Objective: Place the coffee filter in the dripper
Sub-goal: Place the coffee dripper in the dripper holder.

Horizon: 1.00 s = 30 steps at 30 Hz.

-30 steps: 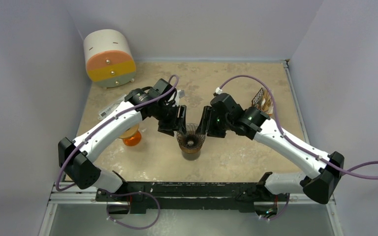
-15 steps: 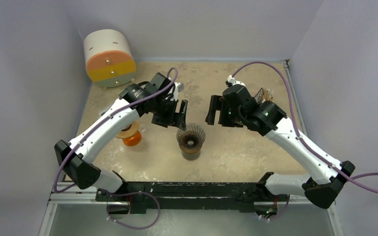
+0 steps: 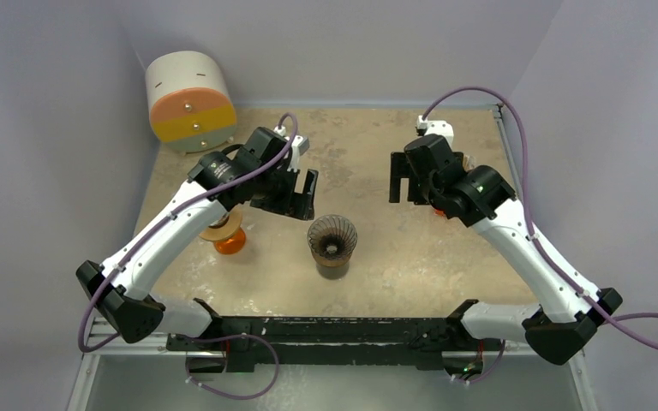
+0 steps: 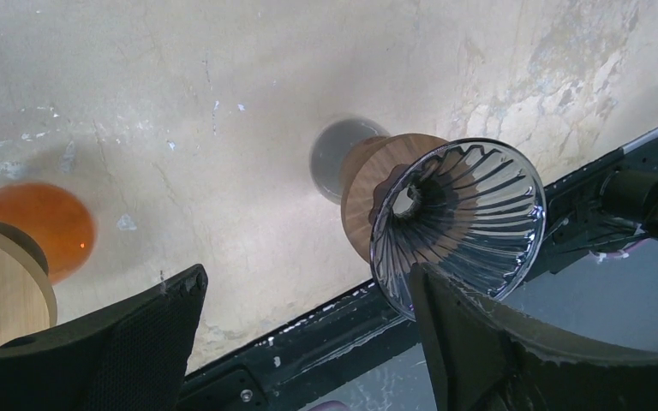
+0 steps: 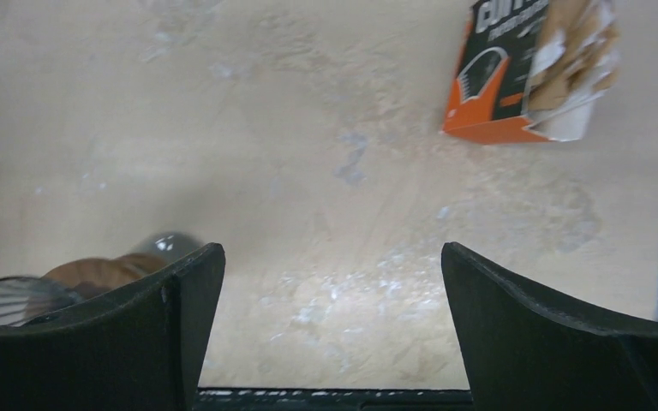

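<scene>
The dripper (image 3: 332, 244), a clear ribbed glass cone on a wooden collar, stands upright near the middle of the table, and its cone (image 4: 458, 223) shows only bare ribs. Brown coffee filters (image 5: 570, 47) stick out of an orange and black pack (image 5: 501, 86) lying at the back right. My left gripper (image 3: 294, 199) hangs open, up and to the left of the dripper, nothing between its fingers (image 4: 304, 274). My right gripper (image 3: 403, 184) is open too and holds nothing (image 5: 332, 250). It sits above bare table, right of the dripper and short of the pack.
A second dripper (image 3: 225, 233), orange with a wooden collar, stands left of the glass one, under my left arm. A white, orange and yellow round drawer unit (image 3: 190, 101) sits at the back left. Walls close three sides; a black rail (image 3: 334, 330) runs along the near edge.
Both grippers were close on either side of the dripper's rim. They have opened wide and drawn back and apart, the left to the left, the right to the right. The dripper has not moved.
</scene>
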Each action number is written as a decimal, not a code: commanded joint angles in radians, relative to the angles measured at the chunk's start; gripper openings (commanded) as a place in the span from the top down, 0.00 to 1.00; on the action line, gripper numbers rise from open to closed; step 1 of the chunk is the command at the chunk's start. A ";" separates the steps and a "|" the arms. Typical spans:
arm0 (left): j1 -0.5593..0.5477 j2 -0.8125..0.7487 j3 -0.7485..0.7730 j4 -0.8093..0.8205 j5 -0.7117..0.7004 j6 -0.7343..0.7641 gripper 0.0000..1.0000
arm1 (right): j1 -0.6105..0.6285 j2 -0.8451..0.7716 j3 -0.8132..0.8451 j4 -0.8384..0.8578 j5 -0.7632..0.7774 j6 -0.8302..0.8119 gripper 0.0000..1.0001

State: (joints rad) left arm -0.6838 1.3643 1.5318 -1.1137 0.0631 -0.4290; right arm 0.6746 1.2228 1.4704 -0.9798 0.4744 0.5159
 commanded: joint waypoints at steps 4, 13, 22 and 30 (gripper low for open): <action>-0.003 -0.054 -0.051 0.053 -0.005 0.019 0.06 | -0.140 0.015 0.025 0.033 0.083 -0.184 0.01; -0.003 -0.093 -0.093 0.060 0.001 0.044 0.06 | -0.320 0.070 -0.004 0.128 -0.007 -0.225 0.13; -0.003 -0.105 -0.119 0.061 0.002 0.072 0.06 | -0.464 0.115 -0.033 0.180 -0.118 -0.214 0.38; -0.002 -0.113 -0.127 0.074 0.004 0.103 0.06 | -0.576 0.144 -0.065 0.208 -0.192 -0.209 0.56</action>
State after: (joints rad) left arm -0.6838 1.2827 1.4090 -1.0771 0.0639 -0.3679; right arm 0.1406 1.3632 1.4204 -0.8070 0.3424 0.3088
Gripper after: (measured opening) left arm 0.939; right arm 0.476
